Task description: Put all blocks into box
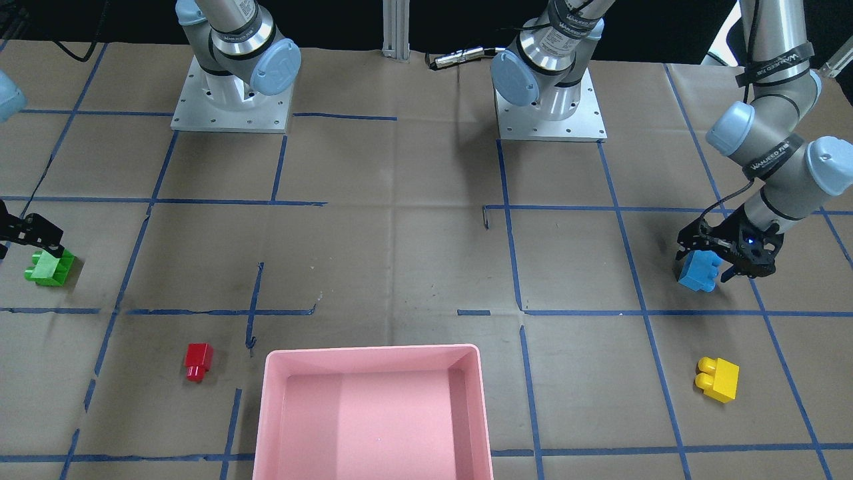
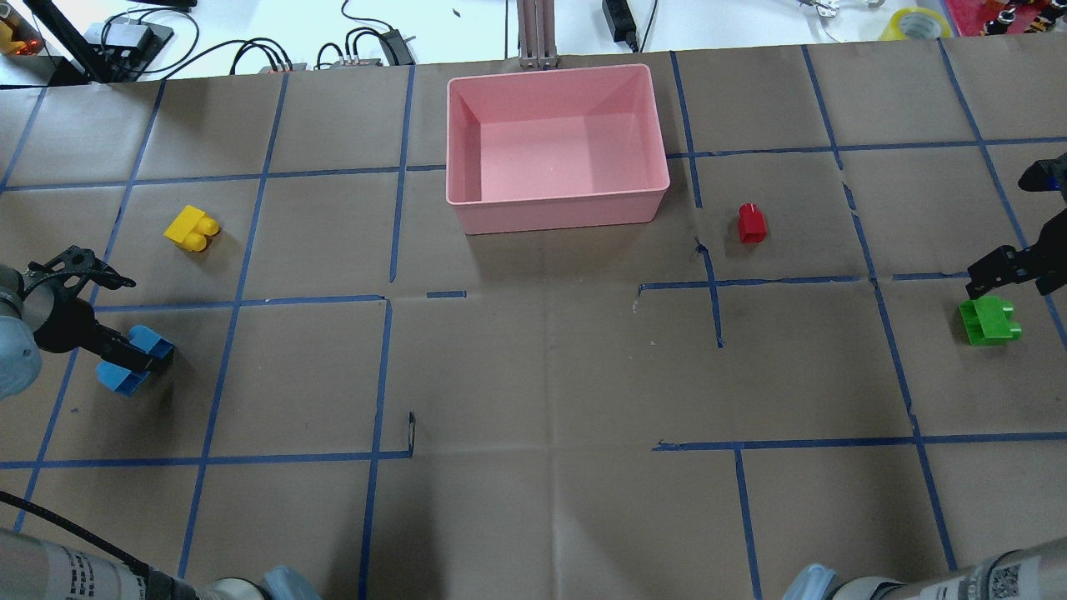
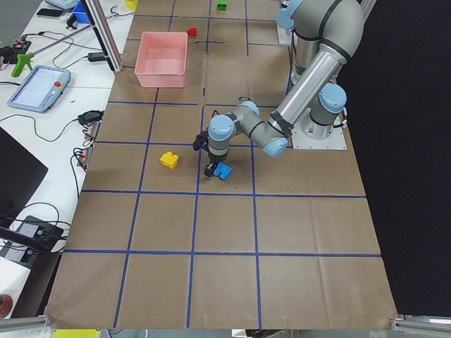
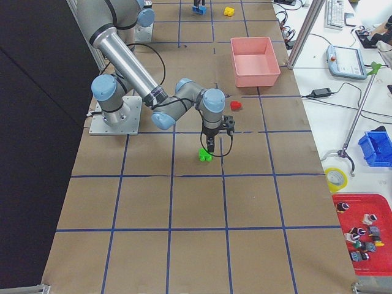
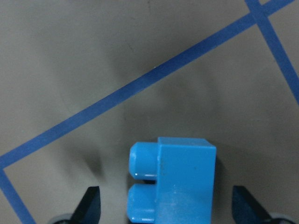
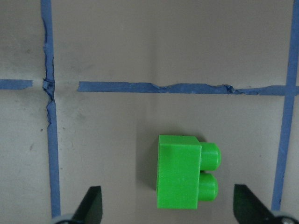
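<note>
The blue brick (image 5: 182, 182) lies on the table between the spread fingers of my left gripper (image 5: 168, 207), which is open with a gap on each side. The green brick (image 6: 180, 177) lies on the table below the spread fingers of my right gripper (image 6: 169, 210), which is also open and not touching it. The yellow brick (image 2: 192, 228) lies beyond the left gripper. The red brick (image 2: 750, 222) lies to the right of the box. The pink box (image 2: 558, 208) stands at the far middle of the table with nothing in it.
The table is covered in brown paper with a blue tape grid (image 2: 383, 367). The two arm bases (image 1: 230, 100) (image 1: 550, 100) stand at the robot's edge. Cables and gear (image 2: 250, 50) lie beyond the far edge behind the box.
</note>
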You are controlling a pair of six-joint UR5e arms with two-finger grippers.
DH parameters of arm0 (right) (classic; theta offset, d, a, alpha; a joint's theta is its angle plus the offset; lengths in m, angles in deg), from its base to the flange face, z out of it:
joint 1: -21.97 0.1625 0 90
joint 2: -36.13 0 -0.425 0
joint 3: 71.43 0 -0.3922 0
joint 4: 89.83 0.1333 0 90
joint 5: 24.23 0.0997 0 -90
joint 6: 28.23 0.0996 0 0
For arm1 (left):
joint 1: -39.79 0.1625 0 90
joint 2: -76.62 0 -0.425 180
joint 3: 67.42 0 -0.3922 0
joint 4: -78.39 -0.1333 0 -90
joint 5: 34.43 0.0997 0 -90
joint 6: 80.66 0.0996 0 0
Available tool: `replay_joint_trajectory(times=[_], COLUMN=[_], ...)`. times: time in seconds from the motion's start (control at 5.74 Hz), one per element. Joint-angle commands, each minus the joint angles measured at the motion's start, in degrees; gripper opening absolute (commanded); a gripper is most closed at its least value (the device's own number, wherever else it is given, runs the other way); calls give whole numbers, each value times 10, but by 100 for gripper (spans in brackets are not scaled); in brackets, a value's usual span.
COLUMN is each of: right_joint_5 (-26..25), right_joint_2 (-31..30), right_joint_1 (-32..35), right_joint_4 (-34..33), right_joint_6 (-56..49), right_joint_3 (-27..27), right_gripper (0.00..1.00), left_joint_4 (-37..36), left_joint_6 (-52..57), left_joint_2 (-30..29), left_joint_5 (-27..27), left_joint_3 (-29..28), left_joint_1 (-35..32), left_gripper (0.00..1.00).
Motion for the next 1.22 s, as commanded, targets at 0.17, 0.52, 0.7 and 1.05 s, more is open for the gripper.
replay_joint_trajectory(times=[0.17,0.52,0.7,1.05], right_joint_5=[-1,-3,-3,-4], right_joint_2=[25,31,43,51], right_joint_1=[-19,-19,-20,-25], right_joint_4=[-32,-84,-85,-86], right_joint_6=[-6,-6,-6,-6], right_joint_3=[10,40,40,40], right_gripper=[99,99,99,98], left_joint_4=[-16,-16,-16,-16], left_joint_6=[16,38,40,41], left_joint_2=[-6,-10,-11,-13], left_joint_5=[0,-1,0,2], left_joint_3=[4,3,2,-2], left_joint_1=[-3,-4,-4,-4], left_gripper=[99,91,78,46])
